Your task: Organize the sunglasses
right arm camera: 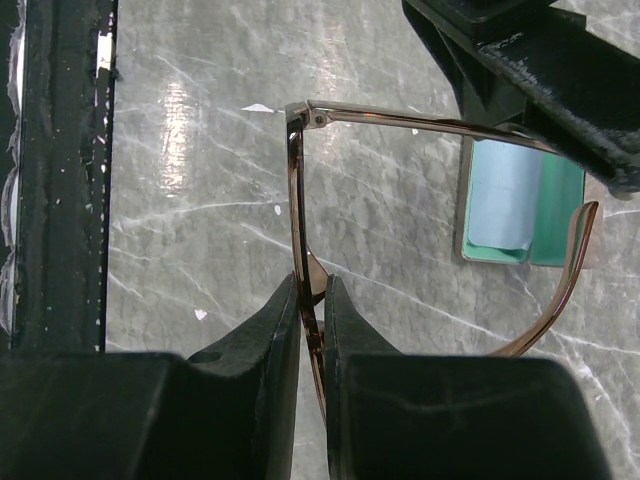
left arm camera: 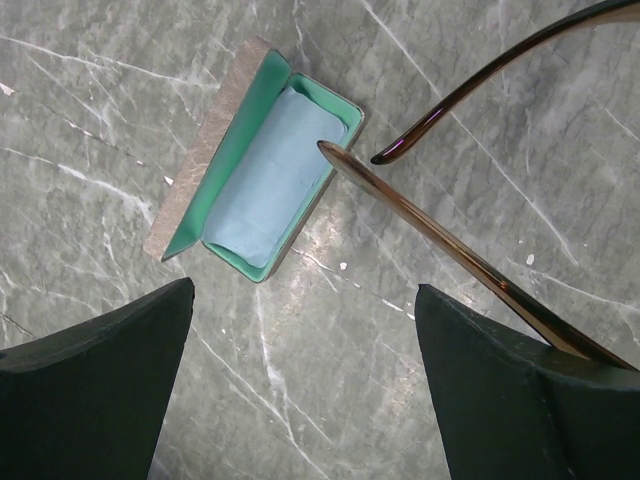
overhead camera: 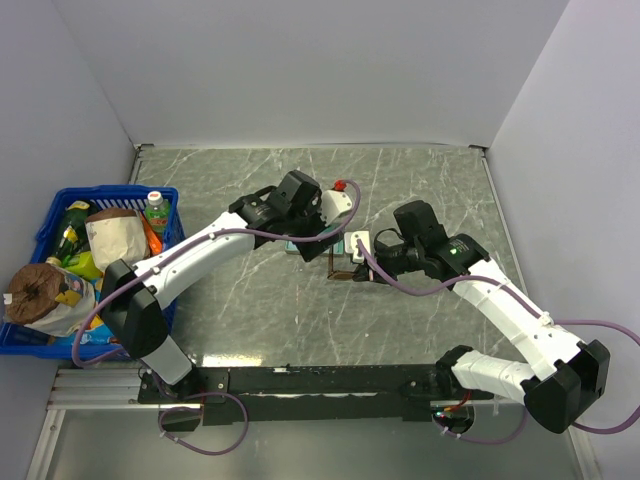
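- Sunglasses (overhead camera: 332, 265), top view: held off the table (overhead camera: 250, 310) just beside the open case (overhead camera: 298, 247), where both arms converged.
- Left wrist view: left gripper (left arm camera: 305, 290) was spread wide and gripped nothing. One unfolded temple arm ran past the outer side of one finger (left arm camera: 520, 390), its tip reaching over the near edge of the case. The case lay open, teal lining up, with a light blue cloth (left arm camera: 268, 175) inside.
- Right wrist view: right gripper (right arm camera: 312, 300) was clenched on the front of the frame, seen edge-on. Both temple arms stood out unfolded toward the case.
- Risk, judged: the thin frame was held by one narrow pinch, so a sideways push on the temple could twist it loose or bend the hinge. Unfolded temples would likely foul the case rim.
- Surface: grey-green marbled tabletop, smooth and faintly glossy.
- Room: plain pale walls (overhead camera: 300, 70); a blue basket (overhead camera: 160, 195) of groceries stood well apart from the case.
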`<state>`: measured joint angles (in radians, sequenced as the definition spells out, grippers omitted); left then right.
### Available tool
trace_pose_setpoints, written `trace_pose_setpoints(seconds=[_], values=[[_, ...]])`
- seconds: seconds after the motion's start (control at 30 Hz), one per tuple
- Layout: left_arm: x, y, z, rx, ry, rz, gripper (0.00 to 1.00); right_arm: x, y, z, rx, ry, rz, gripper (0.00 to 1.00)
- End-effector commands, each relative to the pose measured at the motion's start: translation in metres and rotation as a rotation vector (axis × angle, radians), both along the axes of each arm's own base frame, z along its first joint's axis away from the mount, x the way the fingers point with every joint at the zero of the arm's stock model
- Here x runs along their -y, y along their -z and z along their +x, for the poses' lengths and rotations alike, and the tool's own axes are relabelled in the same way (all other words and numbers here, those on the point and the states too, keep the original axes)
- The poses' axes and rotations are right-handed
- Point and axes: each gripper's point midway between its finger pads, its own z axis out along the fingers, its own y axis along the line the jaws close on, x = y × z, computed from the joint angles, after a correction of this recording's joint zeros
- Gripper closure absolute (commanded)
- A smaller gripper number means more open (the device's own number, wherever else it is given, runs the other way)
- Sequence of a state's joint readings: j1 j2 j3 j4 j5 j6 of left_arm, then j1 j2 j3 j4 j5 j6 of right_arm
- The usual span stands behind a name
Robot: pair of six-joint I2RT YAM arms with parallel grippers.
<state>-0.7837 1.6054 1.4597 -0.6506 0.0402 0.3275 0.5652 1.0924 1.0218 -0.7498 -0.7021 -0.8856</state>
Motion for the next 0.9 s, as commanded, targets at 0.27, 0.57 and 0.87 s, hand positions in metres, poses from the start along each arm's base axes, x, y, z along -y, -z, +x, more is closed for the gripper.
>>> trace_pose_setpoints(seconds=[0.27,0.57,0.87], values=[[0.012,-0.013,-0.008,0.006,0.027,-0.049,0.03,-0.008,-0.012,-0.005,0.051,-0.067,0.049,1.00],[0.019,-0.009,-0.013,-0.004,0.051,-0.035,0.03,-0.008,-0.010,-0.006,0.045,-0.072,0.048,1.00],[0.026,-0.006,-0.020,-0.018,0.075,-0.025,0.03,-0.009,-0.008,-0.006,0.038,-0.076,0.045,1.00]])
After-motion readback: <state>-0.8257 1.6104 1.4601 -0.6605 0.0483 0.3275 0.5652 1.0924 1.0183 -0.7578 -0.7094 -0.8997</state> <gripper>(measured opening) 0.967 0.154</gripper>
